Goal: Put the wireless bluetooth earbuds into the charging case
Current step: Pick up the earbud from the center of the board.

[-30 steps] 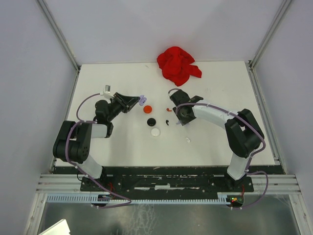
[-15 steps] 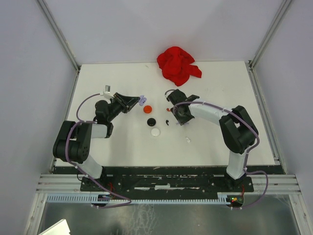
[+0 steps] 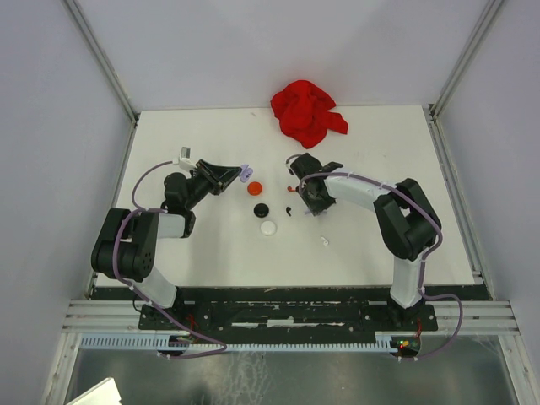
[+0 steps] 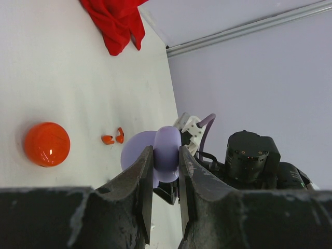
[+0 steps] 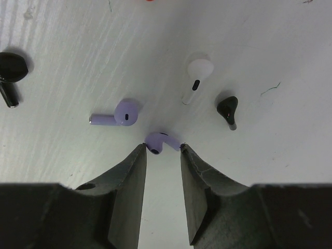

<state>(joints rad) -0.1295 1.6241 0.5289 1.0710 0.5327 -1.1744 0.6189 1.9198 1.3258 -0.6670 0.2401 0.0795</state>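
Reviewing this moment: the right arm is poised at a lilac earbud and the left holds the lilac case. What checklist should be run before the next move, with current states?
1. Left gripper shut on the lilac case: ok.
2. Case sockets exposed and facing the right arm: cannot tell, no socket is visible in any view.
3. Lilac earbud centred at the tips of the right gripper: ok.
4. Fingers actually clamped on that earbud: cannot tell, they sit close on each side but contact is unclear.
5. Neighbours outside the fingers' gap: ok, the second lilac earbud, white earbud and black earbud all lie apart.
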